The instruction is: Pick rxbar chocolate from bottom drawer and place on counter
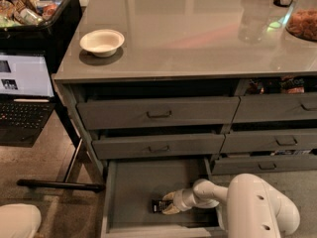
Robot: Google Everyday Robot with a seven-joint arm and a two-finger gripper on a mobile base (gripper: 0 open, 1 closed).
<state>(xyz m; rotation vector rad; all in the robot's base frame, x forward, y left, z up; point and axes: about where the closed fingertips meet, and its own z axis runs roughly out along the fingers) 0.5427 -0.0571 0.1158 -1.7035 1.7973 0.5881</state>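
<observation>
Counter with white bowl; bottom drawer floor with rxbar chocolate, pincer at its end.

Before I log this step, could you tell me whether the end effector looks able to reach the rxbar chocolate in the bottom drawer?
Probably yes. The bottom drawer is pulled open, and the end effector sits inside it, nearly closed, at the right end of the rxbar chocolate, with nothing between them.

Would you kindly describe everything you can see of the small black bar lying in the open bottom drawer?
The small flat black rectangular bar looks like a wrapped snack with a pale mark, unreadable. It lies flat on the grey floor of the open dark-grey bottom drawer, near its front. The robot's gripper is at the bar's right-hand end in this view, covering part of it; nothing else touches it.
</observation>
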